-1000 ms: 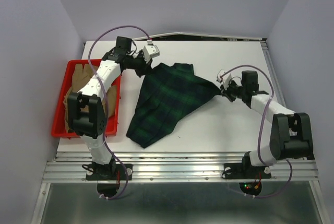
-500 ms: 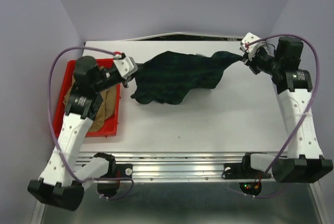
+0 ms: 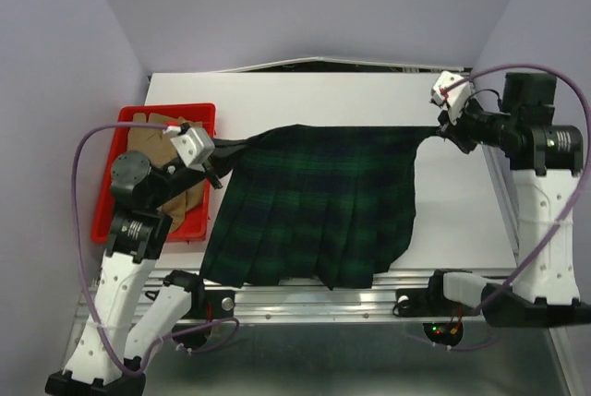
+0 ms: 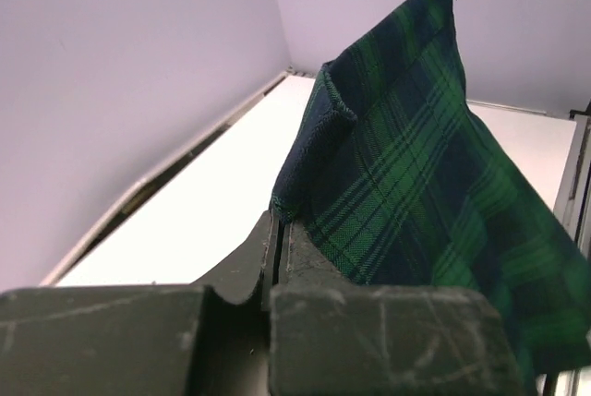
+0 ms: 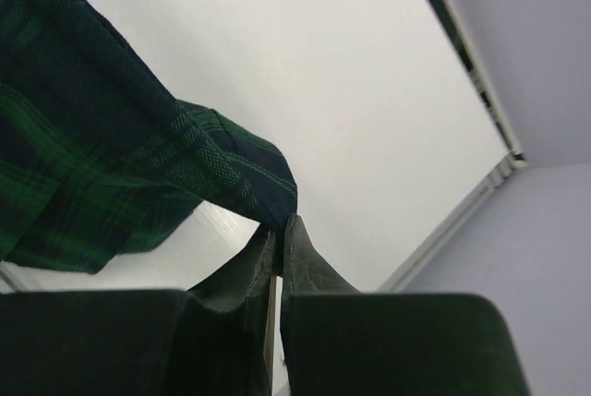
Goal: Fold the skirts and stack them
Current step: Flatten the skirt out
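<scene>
A dark green plaid skirt (image 3: 323, 198) hangs spread out in the air between both grippers, its hem reaching down past the table's near edge. My left gripper (image 3: 233, 145) is shut on the skirt's left waist corner (image 4: 305, 188). My right gripper (image 3: 443, 128) is shut on the right waist corner (image 5: 268, 179). Both arms are raised high. A tan skirt (image 3: 175, 184) lies in the red tray (image 3: 199, 112) at the left.
The white table (image 3: 462, 202) lies under the hanging skirt. A metal rail (image 3: 305, 299) runs along the near edge. Purple walls stand at the back and both sides.
Both arms lifted; the left pulled toward the near edge and the right pulled outward to the right. The skirt went from a bunched heap on the table to stretched flat and hanging between the grippers.
</scene>
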Controlling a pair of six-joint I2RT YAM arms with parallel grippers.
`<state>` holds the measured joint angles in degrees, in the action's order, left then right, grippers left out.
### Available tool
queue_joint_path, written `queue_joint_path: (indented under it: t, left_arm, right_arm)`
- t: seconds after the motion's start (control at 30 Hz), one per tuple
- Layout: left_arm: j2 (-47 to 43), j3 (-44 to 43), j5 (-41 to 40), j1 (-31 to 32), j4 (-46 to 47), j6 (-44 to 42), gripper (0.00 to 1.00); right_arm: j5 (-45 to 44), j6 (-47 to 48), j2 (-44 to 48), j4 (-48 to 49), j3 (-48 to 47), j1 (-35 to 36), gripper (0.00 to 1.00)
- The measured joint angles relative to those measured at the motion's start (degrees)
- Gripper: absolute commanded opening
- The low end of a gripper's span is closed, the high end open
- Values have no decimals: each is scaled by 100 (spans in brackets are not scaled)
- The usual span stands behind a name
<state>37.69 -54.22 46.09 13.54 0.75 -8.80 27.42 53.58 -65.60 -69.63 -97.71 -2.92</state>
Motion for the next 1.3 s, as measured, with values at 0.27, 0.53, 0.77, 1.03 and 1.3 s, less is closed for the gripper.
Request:
queue_joint_path:
  t: [0.27,0.53,0.77,1.03,1.3]
  left_arm:
    - [2732,-358,-890,-17,817,448,0]
    - [3254,-772,-848,-22,1204,358,0]
    - [2704,-433,-31,-96,1235,-739,16]
    - [2124,1134,-2,-70,-833,-3689,91]
    - [1161,1565,-616,1058,-1937,-4400,92]
  right_arm:
    - [-57,-1008,-3449,94,-2144,-9,1]
    - [-177,-1384,-3936,354,-2796,-4,1]
    - [-352,-608,-1314,1102,-264,-57,1]
    - [-588,380,-278,1626,3473,-11,1]
    - [-879,874,640,1585,5184,52,1]
